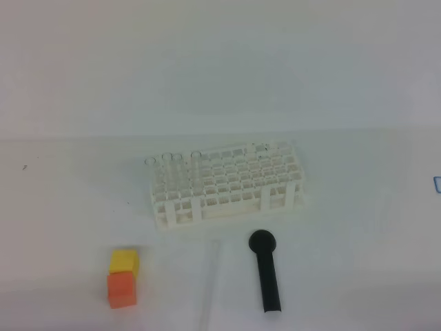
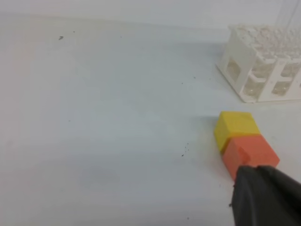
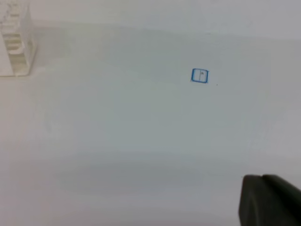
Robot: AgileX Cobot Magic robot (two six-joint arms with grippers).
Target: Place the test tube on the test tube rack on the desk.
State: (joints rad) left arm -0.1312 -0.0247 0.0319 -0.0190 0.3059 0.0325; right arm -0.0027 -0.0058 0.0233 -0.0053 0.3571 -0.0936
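Currently, exterior high view: test tube (image 1: 211, 283) lies flat on the desk (image 1: 69, 193), between the cubes and the black stick (image 1: 266, 273), just in front of the test tube rack (image 1: 226, 183). No arm in this view. Tube is clear and thin, barely readable against the white top, open rim toward the rack. A few tubes already stand in the rack's left end.

Left wrist view: left gripper (image 2: 265, 195) shows as 1 dark tip, jaws shut, holding nothing, just beside the orange cube (image 2: 249, 153) and yellow cube (image 2: 235, 126).

Right wrist view: right gripper (image 3: 268, 200) shut too, empty, over bare desk near a blue mark (image 3: 200, 76).

My call: open jaws first, pinch mid-tube across its width, lift level, then upend over a free hole.
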